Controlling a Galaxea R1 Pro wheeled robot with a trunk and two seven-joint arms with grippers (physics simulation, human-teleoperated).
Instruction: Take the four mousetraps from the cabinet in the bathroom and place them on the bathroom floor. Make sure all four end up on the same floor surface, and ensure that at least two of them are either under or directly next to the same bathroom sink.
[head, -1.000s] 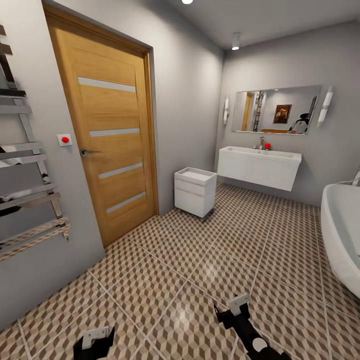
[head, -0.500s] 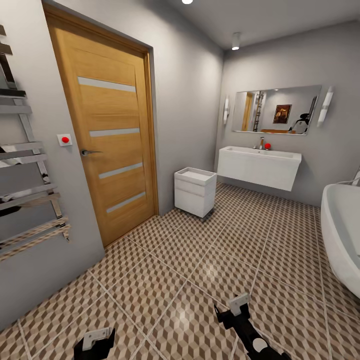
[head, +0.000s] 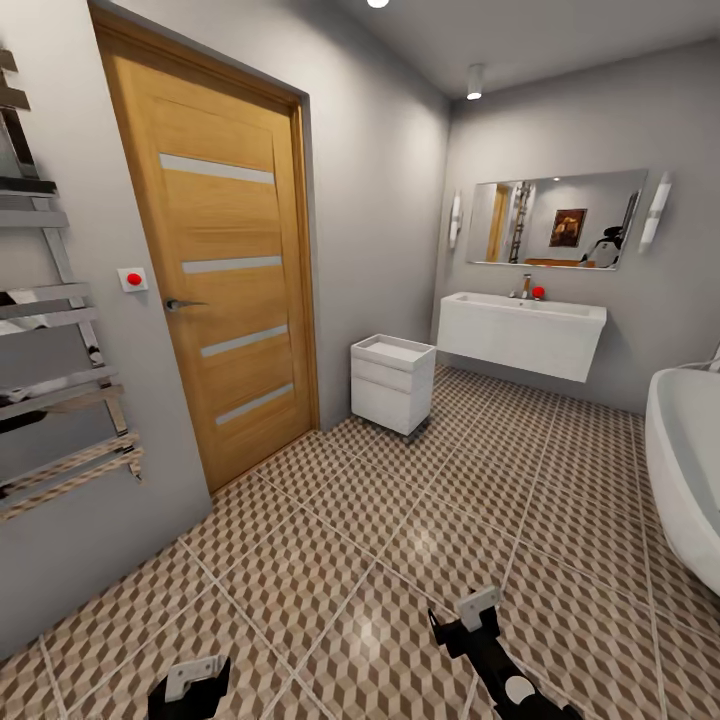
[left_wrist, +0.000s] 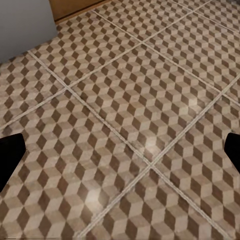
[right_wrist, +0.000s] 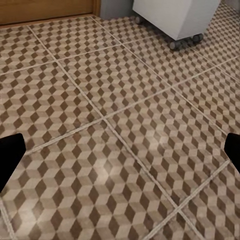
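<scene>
bathroom floor open up to bathroom sink.

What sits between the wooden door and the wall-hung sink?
In the head view, a small white drawer unit stands on the tiled floor between the door and the sink, against the wall.

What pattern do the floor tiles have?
The bathroom floor has a cube pattern in brown, beige and grey, with pale grout lines. The left wrist view shows it best.
</scene>
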